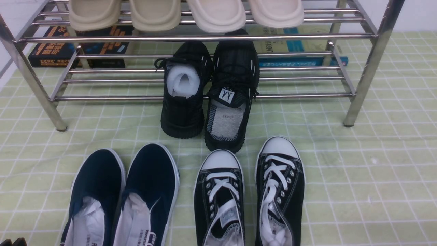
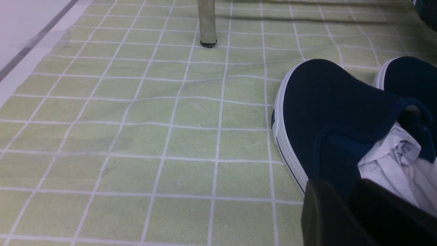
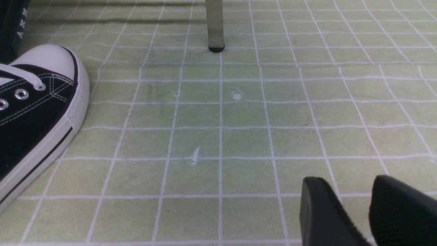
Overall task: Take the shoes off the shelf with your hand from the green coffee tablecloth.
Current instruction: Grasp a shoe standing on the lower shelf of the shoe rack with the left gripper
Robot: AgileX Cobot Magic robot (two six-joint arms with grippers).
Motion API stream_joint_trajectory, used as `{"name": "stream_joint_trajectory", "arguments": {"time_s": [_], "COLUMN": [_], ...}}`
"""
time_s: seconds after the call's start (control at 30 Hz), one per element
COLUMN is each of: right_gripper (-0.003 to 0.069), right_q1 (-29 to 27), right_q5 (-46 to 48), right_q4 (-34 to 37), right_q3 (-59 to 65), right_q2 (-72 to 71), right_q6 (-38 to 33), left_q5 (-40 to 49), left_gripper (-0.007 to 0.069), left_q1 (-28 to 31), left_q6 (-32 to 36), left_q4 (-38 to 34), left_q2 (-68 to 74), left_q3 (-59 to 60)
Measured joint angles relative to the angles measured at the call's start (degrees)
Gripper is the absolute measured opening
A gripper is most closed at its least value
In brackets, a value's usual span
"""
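At the front view's centre, two black knit sneakers [image 1: 208, 92] rest with toes on the lower tier of the steel shelf [image 1: 205, 37] and heels on the green checked tablecloth [image 1: 375, 171]. The left one is stuffed with white paper; the right one shows a grey insole. Four beige slippers [image 1: 186, 13] lie on the upper tier. Two navy slip-ons [image 1: 123, 194] and two canvas sneakers [image 1: 249, 191] stand on the cloth in front of the shelf. Two books [image 1: 78, 48] lie behind the shelf. Only the left pincer's fingertips are visible in this view, at the bottom left corner.

Left wrist view: the left pincer [image 2: 341, 191] sits low over the cloth, aimed toward one shelf leg [image 2: 207, 24]. Its black fingers [image 2: 324, 218] overlap one navy slip-on; whether a gap separates them cannot be told.

Right wrist view: the right pincer [image 3: 348, 186] sits low over bare cloth, aimed toward another shelf leg. Its fingers stand narrowly apart and hold nothing. One canvas sneaker toe cap lies well apart from it.
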Motion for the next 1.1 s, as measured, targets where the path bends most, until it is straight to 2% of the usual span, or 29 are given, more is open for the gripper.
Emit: {"name": "stream_joint_trajectory", "arguments": {"time_s": [0.4,0.47,0.5,0.53,0.57,0.63,0.7,0.77,0.97,1.1], "right_gripper": [0.0239,0.0239,0.0239,0.0239,0.0239,0.0239,0.0239,0.0239,0.0239,0.0239], "right_q1": [0.00,0.00,0.00,0.00,0.00,0.00,0.00,0.00,0.00,0.00], "right_q5": [0.00,0.00,0.00,0.00,0.00,0.00,0.00,0.00,0.00,0.00], "right_q4": [0.00,0.00,0.00,0.00,0.00,0.00,0.00,0.00,0.00,0.00], "right_q3": [0.00,0.00,0.00,0.00,0.00,0.00,0.00,0.00,0.00,0.00], "right_q2": [0.00,0.00,0.00,0.00,0.00,0.00,0.00,0.00,0.00,0.00], "right_q6": [0.00,0.00,0.00,0.00,0.00,0.00,0.00,0.00,0.00,0.00], "left_q5": [0.00,0.00,-0.06,-0.06,-0.01,0.29,0.79,0.93,-1.37,-0.59], "left_gripper": [0.0159,0.0161,0.0162,0.0162,0.0163,0.0167,0.0170,0.0172,0.0177,0.0179], "left_q1": [0.00,0.00,0.00,0.00,0.00,0.00,0.00,0.00,0.00,-0.21], "left_q6": [-1.32,-5.75,-10.40,-11.13,-16.60,-24.17,-30.26,-34.01,-36.50,-30.48], "left_q4": [-0.76,-6.18,-11.96,-12.89,-19.70,-28.66,-35.40,-39.07,-42.40,-43.47], "left_q2": [0.00,0.00,0.00,0.00,0.00,0.00,0.00,0.00,0.00,0.00], "left_q3": [0.00,0.00,0.00,0.00,0.00,0.00,0.11,0.18,0.18,-2.65]}}
